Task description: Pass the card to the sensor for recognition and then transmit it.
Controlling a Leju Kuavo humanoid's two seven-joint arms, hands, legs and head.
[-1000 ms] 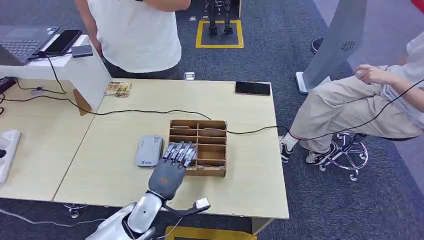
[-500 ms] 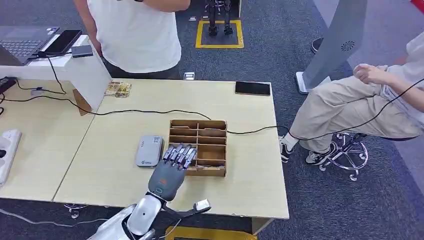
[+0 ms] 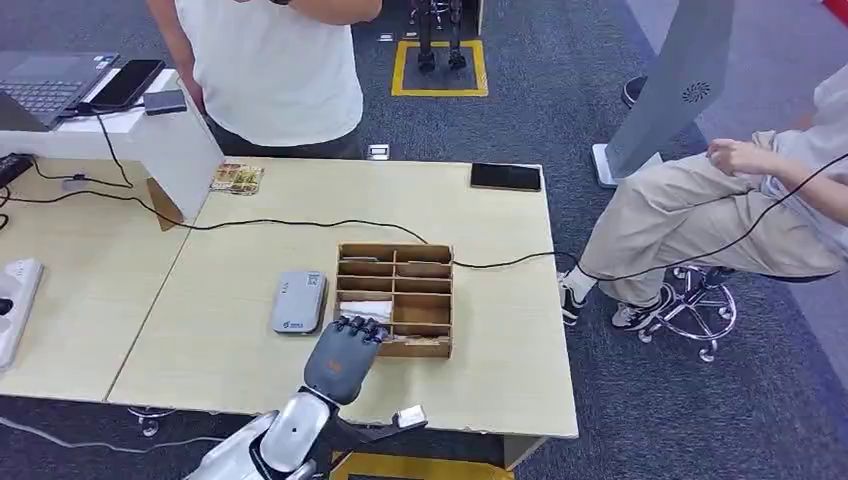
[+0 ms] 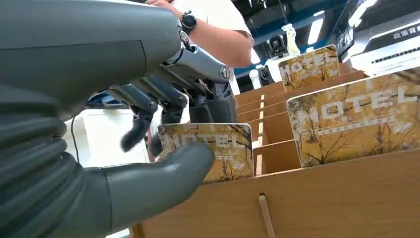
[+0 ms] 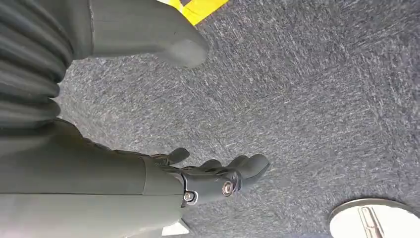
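My left hand (image 3: 343, 358) has drawn back and curled; fingers (image 4: 148, 101) and thumb now bracket a card (image 4: 210, 148) in the wooden rack (image 3: 395, 295), pinch unconfirmed.

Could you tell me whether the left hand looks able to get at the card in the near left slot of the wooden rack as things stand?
Probably yes. The left hand is at the rack, thumb and fingers either side of the card; nothing blocks it.
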